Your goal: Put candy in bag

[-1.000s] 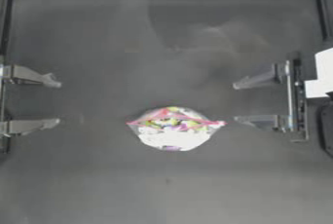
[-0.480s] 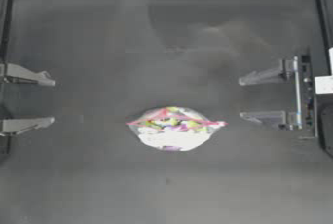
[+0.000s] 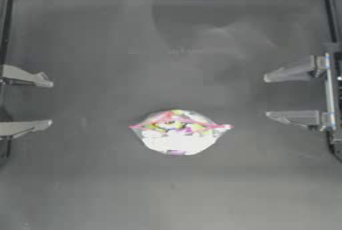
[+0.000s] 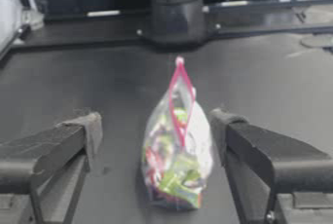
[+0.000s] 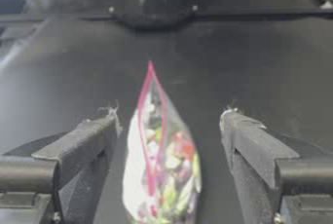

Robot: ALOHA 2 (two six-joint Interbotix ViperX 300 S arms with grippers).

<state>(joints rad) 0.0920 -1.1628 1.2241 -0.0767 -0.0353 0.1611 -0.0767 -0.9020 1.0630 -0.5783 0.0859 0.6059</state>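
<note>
Dark, matte table surface (image 3: 93,184) carries the whole scene, with the bag (image 3: 179,131) lying near its middle, between the two arms and well apart from each; the bag is clear thin plastic with a pink-red strip along its mouth, and coloured and white sweets show through the film. Judged from this, the bag is light and limp: it deforms under any pinch, the film is likely slippery, and the loose contents shift when it is lifted. The stiffest place to take hold is the zip strip at the mouth, one side per jaw pair if the mouth must be spread. The left gripper (image 3: 48,102) is parked at the left edge, jaws spread wide and empty. The right gripper (image 3: 268,97) sits at the right side, jaws likewise apart and holding nothing. The candy, a small wrapped piece, cannot be picked out as a separate item in any view; no loose sweet lies on the table, and whether it is among the contents cannot be told
</note>
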